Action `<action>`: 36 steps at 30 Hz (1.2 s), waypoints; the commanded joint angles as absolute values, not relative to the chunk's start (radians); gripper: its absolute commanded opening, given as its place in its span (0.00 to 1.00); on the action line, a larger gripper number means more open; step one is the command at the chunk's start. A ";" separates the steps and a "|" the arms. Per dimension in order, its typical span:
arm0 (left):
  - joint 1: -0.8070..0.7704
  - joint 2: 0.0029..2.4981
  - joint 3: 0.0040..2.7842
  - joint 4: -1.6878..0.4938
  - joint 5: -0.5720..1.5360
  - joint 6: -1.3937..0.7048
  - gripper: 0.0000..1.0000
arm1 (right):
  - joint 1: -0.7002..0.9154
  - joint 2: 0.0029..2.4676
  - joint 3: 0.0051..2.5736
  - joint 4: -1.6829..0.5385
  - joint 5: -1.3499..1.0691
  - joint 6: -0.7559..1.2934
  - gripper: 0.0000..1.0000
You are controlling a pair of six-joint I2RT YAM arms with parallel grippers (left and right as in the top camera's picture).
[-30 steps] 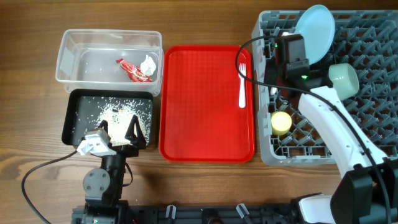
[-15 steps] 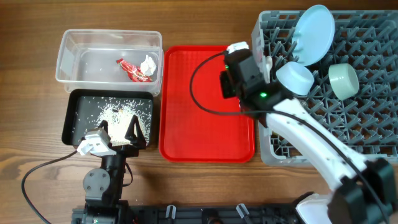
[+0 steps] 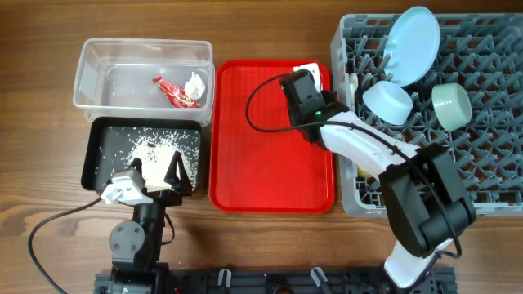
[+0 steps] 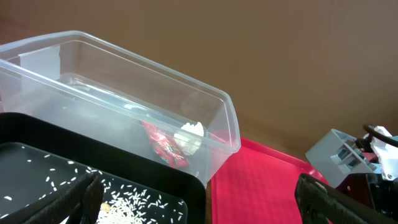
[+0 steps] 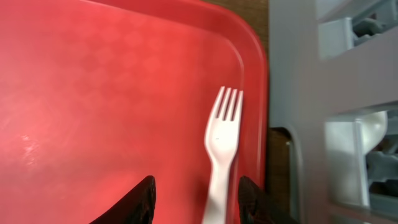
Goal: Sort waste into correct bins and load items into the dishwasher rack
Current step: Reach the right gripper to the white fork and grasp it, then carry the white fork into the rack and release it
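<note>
Right gripper [image 5: 198,191], jaws spread, straddles the white plastic fork [image 5: 222,134], handle nearer its 3 o'clock finger, so closing might flick it sideways.

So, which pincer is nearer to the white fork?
Right. The right pincer is over the fork, fingers either side of its handle; the left pincer is far away, at the black tray.

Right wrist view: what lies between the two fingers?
The handle of the white plastic fork, resting on the flat red tray, apart from both fingers; the right wrist view shows it.
</note>
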State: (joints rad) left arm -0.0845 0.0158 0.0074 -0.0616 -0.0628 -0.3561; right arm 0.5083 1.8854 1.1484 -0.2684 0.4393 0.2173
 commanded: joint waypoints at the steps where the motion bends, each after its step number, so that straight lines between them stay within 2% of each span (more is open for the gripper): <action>1: -0.079 0.015 0.006 -0.064 -0.080 -0.344 1.00 | 0.472 1.940 1.150 -0.268 0.426 0.209 0.44; 12: -0.080 0.015 0.006 -0.064 -0.080 -0.344 1.00 | 0.466 2.008 1.150 -0.300 0.330 0.248 0.43; 14: -0.080 0.015 0.006 -0.064 -0.080 -0.344 1.00 | 0.466 2.027 1.150 -0.317 0.325 0.268 0.36; 17: -0.079 0.015 0.006 -0.064 -0.080 -0.344 1.00 | 0.466 2.038 1.150 -0.346 0.293 0.270 0.17; 20: -0.080 0.015 0.006 -0.064 -0.080 -0.344 1.00 | 0.469 2.016 1.150 -0.358 0.286 0.270 0.04; 31: -0.080 0.015 0.006 -0.064 -0.080 -0.344 1.00 | 0.484 1.703 1.150 -0.369 0.287 0.269 0.04; 36: -0.080 0.015 0.006 -0.064 -0.080 -0.344 1.00 | 0.458 1.489 1.150 -0.368 0.401 0.260 0.04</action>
State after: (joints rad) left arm -0.0845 0.0158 0.0074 -0.0620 -0.0628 -0.3561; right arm 0.4793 1.6150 1.1477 -0.3691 0.3111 0.2634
